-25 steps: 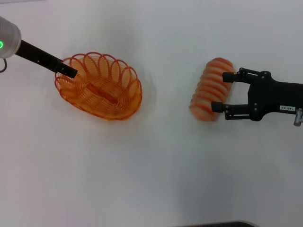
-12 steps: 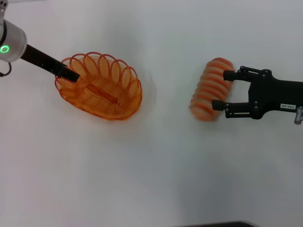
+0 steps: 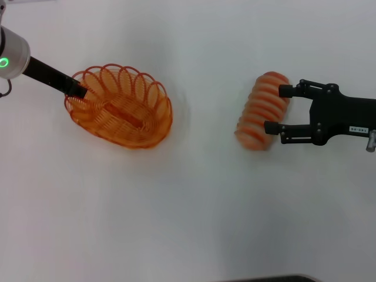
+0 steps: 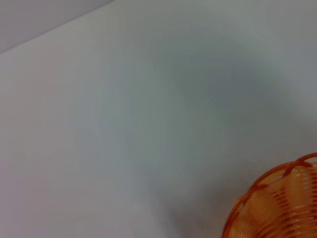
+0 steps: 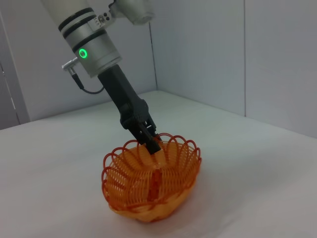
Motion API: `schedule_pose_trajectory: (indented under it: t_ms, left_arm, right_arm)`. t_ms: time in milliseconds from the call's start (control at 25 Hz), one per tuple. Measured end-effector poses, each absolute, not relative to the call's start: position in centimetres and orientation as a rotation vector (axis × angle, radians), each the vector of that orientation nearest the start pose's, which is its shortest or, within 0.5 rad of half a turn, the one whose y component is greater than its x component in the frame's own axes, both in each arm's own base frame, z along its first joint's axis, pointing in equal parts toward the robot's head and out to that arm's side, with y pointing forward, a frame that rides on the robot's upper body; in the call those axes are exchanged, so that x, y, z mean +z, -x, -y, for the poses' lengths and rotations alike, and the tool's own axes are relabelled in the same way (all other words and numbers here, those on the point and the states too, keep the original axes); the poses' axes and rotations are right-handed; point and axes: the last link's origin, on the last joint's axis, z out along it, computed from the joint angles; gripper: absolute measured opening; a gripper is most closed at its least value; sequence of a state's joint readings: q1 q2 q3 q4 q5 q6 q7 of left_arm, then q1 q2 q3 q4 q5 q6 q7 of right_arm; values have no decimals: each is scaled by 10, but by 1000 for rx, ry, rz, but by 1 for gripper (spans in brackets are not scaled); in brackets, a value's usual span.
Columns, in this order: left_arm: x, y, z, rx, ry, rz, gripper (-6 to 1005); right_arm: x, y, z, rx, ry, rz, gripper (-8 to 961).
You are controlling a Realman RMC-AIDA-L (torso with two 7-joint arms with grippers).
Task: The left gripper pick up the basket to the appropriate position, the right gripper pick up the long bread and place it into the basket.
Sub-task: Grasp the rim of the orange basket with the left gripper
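Note:
The orange wire basket (image 3: 147, 126) sits left of centre on the white table, tipped a little and with nothing inside. My left gripper (image 3: 76, 89) reaches in from the far left and is closing on the basket's left rim. The right wrist view shows the same move, with the left gripper (image 5: 151, 143) closing around the rim of the basket (image 5: 153, 193). The long bread (image 3: 258, 111) lies on the table at the right. My right gripper (image 3: 277, 108) is open beside it, its two fingertips hovering above the loaf's right flank. A piece of the basket (image 4: 277, 208) shows in the left wrist view.
The white table (image 3: 194, 205) is bare between the basket and the bread and along the front. Grey walls (image 5: 208, 54) stand behind the table in the right wrist view.
The left gripper and the basket have shifted slightly to the left. The right gripper has drawn back a touch to the right; the bread has stayed put.

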State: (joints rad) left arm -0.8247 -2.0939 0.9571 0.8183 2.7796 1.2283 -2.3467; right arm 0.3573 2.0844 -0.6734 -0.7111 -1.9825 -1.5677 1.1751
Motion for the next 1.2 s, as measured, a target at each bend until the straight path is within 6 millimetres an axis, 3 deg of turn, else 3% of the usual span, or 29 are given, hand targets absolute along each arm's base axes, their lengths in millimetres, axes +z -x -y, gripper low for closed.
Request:
schedule_pose_trajectory:
  t_ms: [280, 760, 1200]
  left_arm:
    - [-7, 236, -415, 382, 2426, 1073, 193]
    - [8, 237, -415, 291, 2352, 1269, 117]
    - [16, 245, -400, 197, 2321, 1508, 96]
  right_arm:
    - [11, -310, -288, 609, 2639, -503, 930]
    - [13, -309, -290, 607, 2636, -485, 930]
    - [20, -313, -291, 626, 2582, -512, 931]
